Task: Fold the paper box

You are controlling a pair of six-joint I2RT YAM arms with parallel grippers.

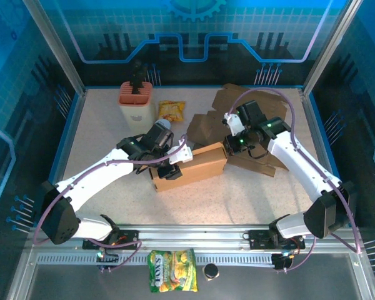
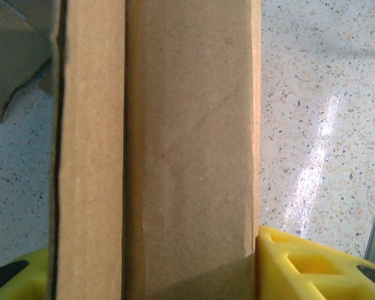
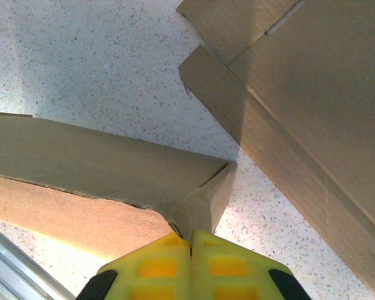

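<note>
Top external view shows the white speckled stone-look table (image 1: 100,137), smooth and a little glossy, so I think cardboard can slide on it easily. In its middle lies the long brown cardboard box (image 1: 200,164), on its side, between the two arms. I judge it to be light and hollow. The walls are stiff along the panels but weak at the creases, so hard squeezing may dent it. The surface is matt and fibrous, which should give good friction to the pads. The best place to hold it seems to be across the narrow width near one end, and the loose flaps should be taken at their edge. Behind it, on the right, flat brown cardboard sheets (image 1: 237,106) lie unfolded, with many cut flaps.

The left tool (image 1: 174,170) grasps the box across its width. In the left wrist view the yellow plastic fingers (image 2: 294,262) stand on both sides of the panels, and a faint diagonal crease runs over the wide panel. The right tool (image 1: 229,146) is at the other end. In the right wrist view it is clenched, tips together, and the thin end flap (image 3: 203,197) appears to be nipped between them. This flap is soft at its fold, so I would bend it slowly along the crease, not pull it.
</note>
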